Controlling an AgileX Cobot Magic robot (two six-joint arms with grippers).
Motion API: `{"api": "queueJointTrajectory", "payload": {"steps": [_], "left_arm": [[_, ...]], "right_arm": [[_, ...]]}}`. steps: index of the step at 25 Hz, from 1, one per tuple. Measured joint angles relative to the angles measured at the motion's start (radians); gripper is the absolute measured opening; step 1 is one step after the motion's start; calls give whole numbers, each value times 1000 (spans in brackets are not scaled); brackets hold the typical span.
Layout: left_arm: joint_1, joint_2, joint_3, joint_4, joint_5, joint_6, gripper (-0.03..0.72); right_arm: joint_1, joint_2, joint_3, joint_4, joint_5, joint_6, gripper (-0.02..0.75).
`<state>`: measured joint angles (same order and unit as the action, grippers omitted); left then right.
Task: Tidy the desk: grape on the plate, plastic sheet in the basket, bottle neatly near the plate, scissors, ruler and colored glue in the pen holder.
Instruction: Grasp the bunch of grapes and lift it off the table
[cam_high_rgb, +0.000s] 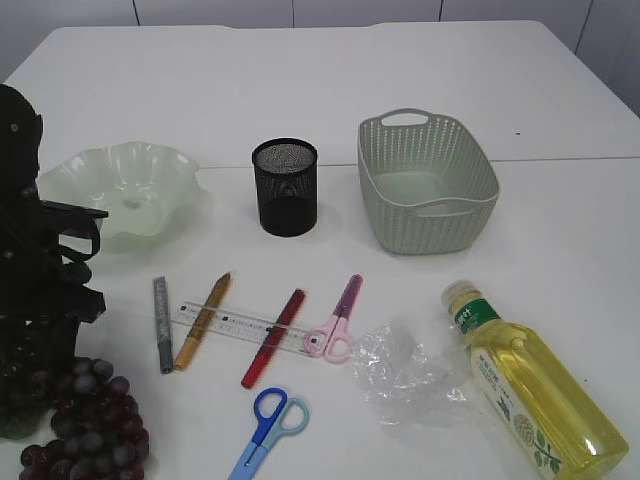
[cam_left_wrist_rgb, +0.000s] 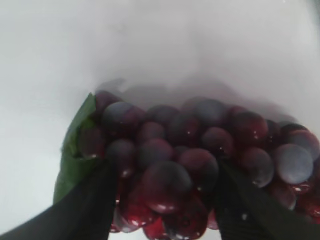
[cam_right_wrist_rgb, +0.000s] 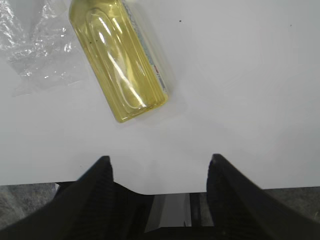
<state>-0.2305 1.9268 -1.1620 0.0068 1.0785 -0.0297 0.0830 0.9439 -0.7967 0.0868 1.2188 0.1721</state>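
A bunch of dark red grapes (cam_high_rgb: 90, 420) lies at the front left of the table. My left gripper (cam_left_wrist_rgb: 167, 172) is down over the grapes (cam_left_wrist_rgb: 170, 150), one black finger pressed against each side of the bunch. The pale green plate (cam_high_rgb: 120, 185) stands behind it. My right gripper (cam_right_wrist_rgb: 160, 159) hangs open and empty over the table's near edge, just short of the base of the lying bottle (cam_right_wrist_rgb: 120, 60). That bottle (cam_high_rgb: 530, 390) is at the front right, beside the crumpled plastic sheet (cam_high_rgb: 400, 365). Ruler (cam_high_rgb: 235, 322), pink scissors (cam_high_rgb: 338, 320), blue scissors (cam_high_rgb: 268, 425) and glue sticks (cam_high_rgb: 272, 338) lie mid-table.
The black mesh pen holder (cam_high_rgb: 285, 187) stands at centre back, with the grey-green basket (cam_high_rgb: 430, 225) to its right. The left arm (cam_high_rgb: 40, 300) rises along the left edge. The plastic sheet (cam_right_wrist_rgb: 35, 45) lies left of the bottle in the right wrist view.
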Motion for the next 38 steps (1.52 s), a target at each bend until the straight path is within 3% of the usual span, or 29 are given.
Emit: {"api": "queueJointTrajectory", "payload": {"steps": [1,2,6,9,18,38], "left_arm": [[0,2,0,-7,0,1,351],[0,2,0,-7,0,1,351],[0,2,0,-7,0,1,179],[0,4,0,-7,0,1,130],[0,-31,0,-28,46,1,113],[0,-347,-2,-143,129,-14,111]], "right_arm": [[0,0,0,-7,0,0,438],[0,0,0,-7,0,0,438],[-2,0,0,-18,-5,0,438],[-2,0,0,-20,-5,-2,438],[-2,0,0,-22,-7,-2,439],[-2,0,0,-22,-7,-2,439]]}}
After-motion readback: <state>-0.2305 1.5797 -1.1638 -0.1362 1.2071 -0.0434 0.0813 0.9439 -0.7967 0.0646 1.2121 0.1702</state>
